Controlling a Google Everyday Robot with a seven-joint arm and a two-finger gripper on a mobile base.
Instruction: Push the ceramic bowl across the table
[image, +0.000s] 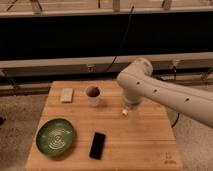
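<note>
On the near-left corner of the table (145, 145), the ceramic bowl (56, 136) sits flat and upright, touching nothing. The gripper (131, 103) hangs at the arm's lower end over the far-right area, just beside a small white object (123, 112) and well apart from the bowl. Whether it is open or closed cannot be told. With no contact made, the push is judged not yet begun. A white cup (93, 95) and a black phone (97, 145) lie between gripper and bowl, so the approach probably has to route around them.
</note>
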